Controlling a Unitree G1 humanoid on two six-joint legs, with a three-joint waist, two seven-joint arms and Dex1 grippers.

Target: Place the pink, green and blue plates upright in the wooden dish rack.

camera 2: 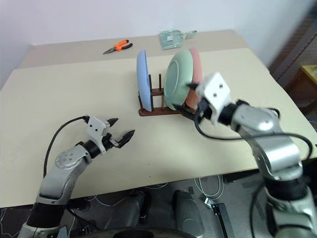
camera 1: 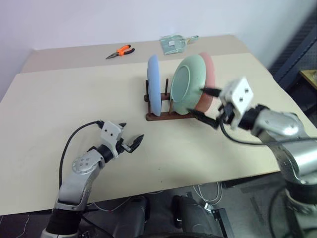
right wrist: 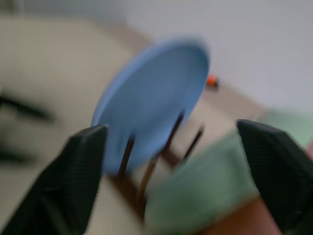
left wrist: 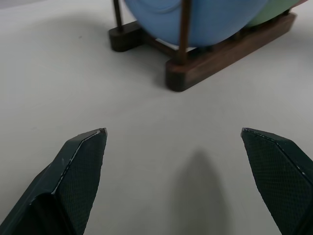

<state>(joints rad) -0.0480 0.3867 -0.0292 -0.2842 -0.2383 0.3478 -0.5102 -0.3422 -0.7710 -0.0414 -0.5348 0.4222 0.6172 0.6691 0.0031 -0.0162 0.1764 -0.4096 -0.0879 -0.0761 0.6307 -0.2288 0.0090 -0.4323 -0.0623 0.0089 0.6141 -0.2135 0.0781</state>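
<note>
All three plates are in the wooden dish rack at mid table: the blue plate upright on the left, the green plate leaning in the middle, the pink plate leaning behind it on the right. My right gripper is open just in front of the green and pink plates' right edge, with nothing between its fingers. My left gripper is open low over the bare table, to the front left of the rack and apart from it. The left wrist view shows the rack's end and the blue plate ahead.
Orange-handled pliers and a clear plastic dustpan lie near the table's far edge. The beige table has wide bare room left of the rack. Dark furniture stands past the right edge.
</note>
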